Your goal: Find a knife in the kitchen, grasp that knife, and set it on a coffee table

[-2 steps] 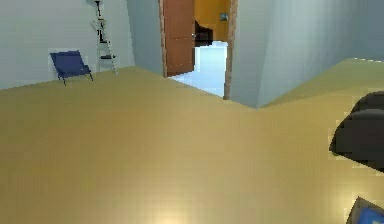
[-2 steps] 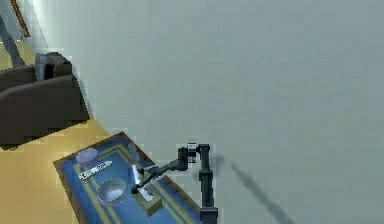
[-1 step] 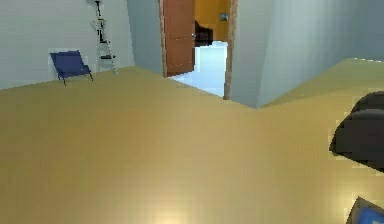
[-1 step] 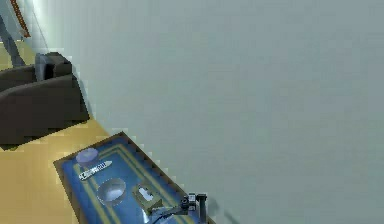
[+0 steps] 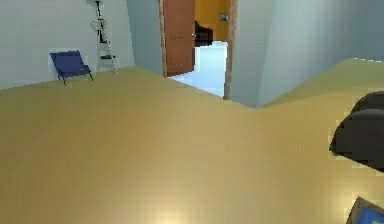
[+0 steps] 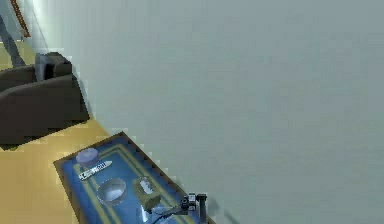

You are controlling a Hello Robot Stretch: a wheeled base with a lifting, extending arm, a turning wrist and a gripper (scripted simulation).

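In the arm side view a low table with a blue top and wooden rim (image 6: 70,185) stands against the grey wall. On it lie a thin pale knife-like thing (image 6: 95,172), a small pale bowl (image 6: 88,155), a round pale dish (image 6: 113,188) and a tan box (image 6: 148,192). The gripper (image 6: 170,209) reaches over the table's near end beside the tan box, with its white marker squares (image 6: 197,200) just right of it. Because things lie on the table at its far end, I cannot tell whether it holds anything.
A dark armchair (image 6: 38,100) stands left of the table; it shows again at the forward view's right (image 5: 362,128). Ahead lies bare wooden floor (image 5: 150,140), a blue chair (image 5: 71,66), a ladder-like rack (image 5: 104,40) and an open brown door (image 5: 178,38) into a light-floored room.
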